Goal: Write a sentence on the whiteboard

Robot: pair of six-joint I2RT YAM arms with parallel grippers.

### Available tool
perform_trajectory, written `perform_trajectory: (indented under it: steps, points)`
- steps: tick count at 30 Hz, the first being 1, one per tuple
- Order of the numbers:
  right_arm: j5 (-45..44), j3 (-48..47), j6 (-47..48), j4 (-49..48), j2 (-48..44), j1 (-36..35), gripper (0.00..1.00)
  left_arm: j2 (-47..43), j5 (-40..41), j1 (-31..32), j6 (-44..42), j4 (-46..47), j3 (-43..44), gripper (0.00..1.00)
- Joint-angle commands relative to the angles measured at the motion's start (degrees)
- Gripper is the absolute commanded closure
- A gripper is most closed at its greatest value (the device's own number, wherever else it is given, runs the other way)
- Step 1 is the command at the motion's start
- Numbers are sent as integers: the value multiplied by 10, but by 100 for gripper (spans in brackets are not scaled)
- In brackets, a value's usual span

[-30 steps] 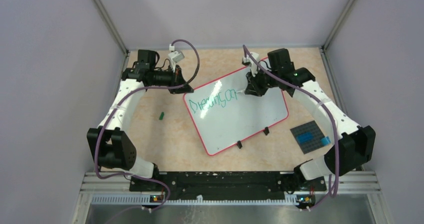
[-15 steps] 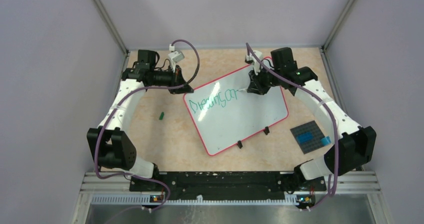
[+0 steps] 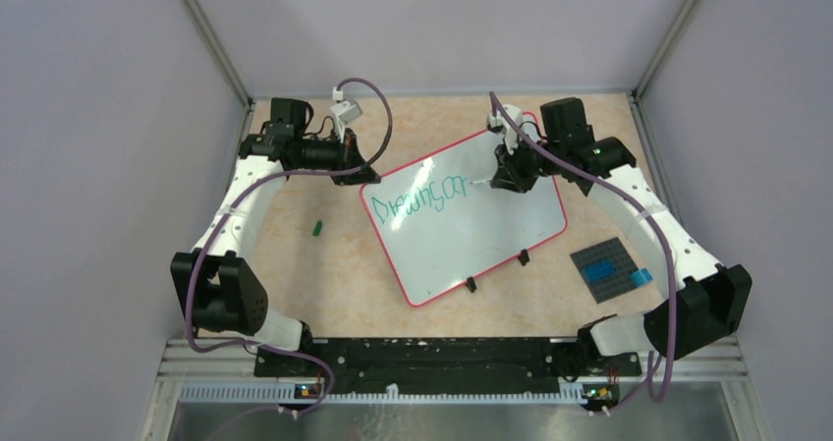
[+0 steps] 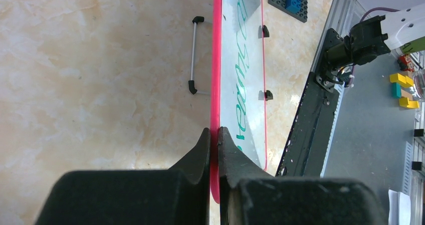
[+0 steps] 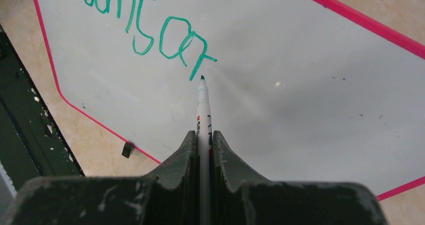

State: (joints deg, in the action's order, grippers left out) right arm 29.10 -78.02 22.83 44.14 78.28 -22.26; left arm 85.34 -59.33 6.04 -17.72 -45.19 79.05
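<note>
Across the middle of the beige stone-patterned desk, askew: large flat white rectangular whiteboard with thin red rim, rounded corners and two small black feet on its near edge.

Against the view a second back: right hand shifted a little rightward over the board's far part, right elbow swung out and down toward the right wall. No change at the left arm, the board or the small things on the desk.

At the board's far-left corner, left hand pinched narrow on the red rim, one finger on either face of the edge.

Over the board's far-right part, right hand closed narrow around a slim white marker pen with a dark tip, pointing straight out between the fingers. Tip just beside the end of the last stroke of the green handwritten line, over bare white; touching or just off the surface, cannot tell. Writing running from there toward the left hand's corner.

Near the board's near-right corner but apart from it: small dark grey studded plate carrying blue bricks. Left of the board, alone on the desk: small green piece.
</note>
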Motion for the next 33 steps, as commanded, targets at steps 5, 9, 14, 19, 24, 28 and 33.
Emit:
perform_trajectory:
  steps: [5,9,14,19,24,28,33]
  points:
    - [10,14,-1,-24,-13,5,100,-1,-2,18,-6,-30,-16,100]
    - [6,14,-7,-34,-10,6,100,-1,-1,18,-6,-30,-16,100]
    - [3,8,-9,-40,3,5,100,0,-1,19,-6,-30,-16,100]
    - [5,1,-10,-48,13,6,100,0,1,19,-6,-30,-16,100]
    - [-3,-1,-5,-50,26,6,100,2,3,19,-6,-30,-15,100]
    - [-23,-2,0,-50,30,6,100,3,3,19,-6,-30,-16,100]
    - [-34,-12,8,-40,28,22,100,4,4,19,-7,-30,-16,100]
